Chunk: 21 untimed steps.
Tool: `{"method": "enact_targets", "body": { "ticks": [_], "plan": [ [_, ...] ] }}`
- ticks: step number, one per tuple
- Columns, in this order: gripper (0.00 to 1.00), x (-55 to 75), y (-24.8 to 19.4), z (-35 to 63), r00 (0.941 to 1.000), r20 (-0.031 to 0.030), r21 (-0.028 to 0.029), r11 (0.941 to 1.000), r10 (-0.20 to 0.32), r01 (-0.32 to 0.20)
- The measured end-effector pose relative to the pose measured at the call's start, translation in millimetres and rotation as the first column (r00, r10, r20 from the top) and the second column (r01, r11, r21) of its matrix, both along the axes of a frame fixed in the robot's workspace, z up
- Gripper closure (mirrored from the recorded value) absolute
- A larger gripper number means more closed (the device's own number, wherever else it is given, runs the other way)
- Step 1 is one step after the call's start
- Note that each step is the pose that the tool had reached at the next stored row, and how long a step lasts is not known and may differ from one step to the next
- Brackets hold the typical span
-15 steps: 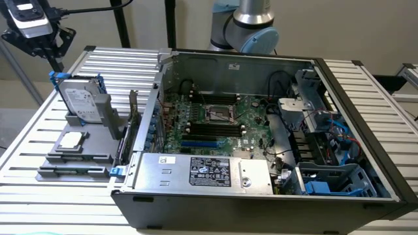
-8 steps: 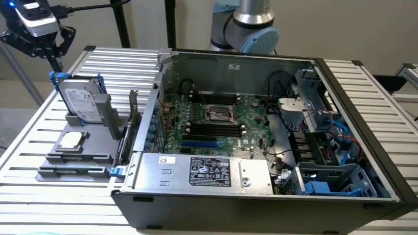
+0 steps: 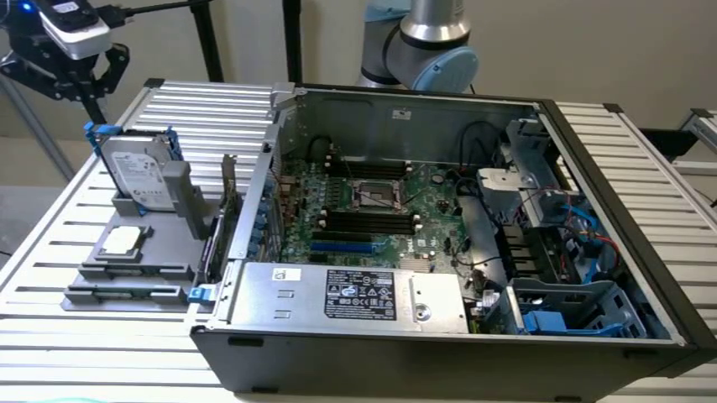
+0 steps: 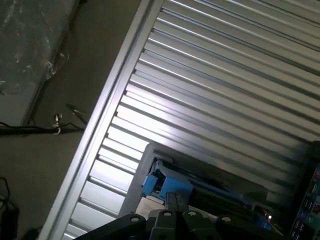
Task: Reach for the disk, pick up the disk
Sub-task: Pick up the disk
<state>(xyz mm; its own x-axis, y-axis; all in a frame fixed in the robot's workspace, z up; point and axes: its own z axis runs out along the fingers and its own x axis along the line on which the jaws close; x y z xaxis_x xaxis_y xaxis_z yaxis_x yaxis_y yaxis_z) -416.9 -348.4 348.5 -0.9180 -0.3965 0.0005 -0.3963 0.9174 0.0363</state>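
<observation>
The disk [image 3: 143, 172] is a silver-grey drive with a white label and a blue frame. It stands upright in a grey holder [image 3: 129, 252] on the ribbed table, at the exterior view's left. My gripper [image 3: 79, 80] hangs above and behind it, close to its top edge, with nothing held. In the wrist view the disk's blue frame [image 4: 164, 181] lies just ahead of my gripper [image 4: 175, 204], whose two dark fingers are pressed together, shut.
An open computer case [image 3: 448, 336] fills the middle and the exterior view's right, with a motherboard and an empty blue cage [image 3: 566, 315] inside. A small square chip [image 3: 121, 241] lies on the grey holder. The table's edge [image 4: 105, 115] drops to the floor, where cables lie.
</observation>
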Motion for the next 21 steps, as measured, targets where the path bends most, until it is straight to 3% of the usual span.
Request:
{"method": "enact_targets", "body": {
  "ticks": [5, 10, 16, 21],
  "plan": [
    [0.89, 0.0, 0.0, 0.0, 0.996, 0.0, 0.0, 0.996, 0.089, -0.089],
    [0.89, 0.0, 0.0, 0.0, 0.9836, 0.0003, 0.0, 0.9836, 0.181, -0.181],
    [0.89, 0.0, 0.0, 0.0, 0.9582, 0.0011, -0.0002, 0.9582, 0.286, -0.286],
    [0.89, 0.0, 0.0, 0.0, 0.9283, 0.0018, -0.0004, 0.9283, 0.372, -0.372]
  ]
}}
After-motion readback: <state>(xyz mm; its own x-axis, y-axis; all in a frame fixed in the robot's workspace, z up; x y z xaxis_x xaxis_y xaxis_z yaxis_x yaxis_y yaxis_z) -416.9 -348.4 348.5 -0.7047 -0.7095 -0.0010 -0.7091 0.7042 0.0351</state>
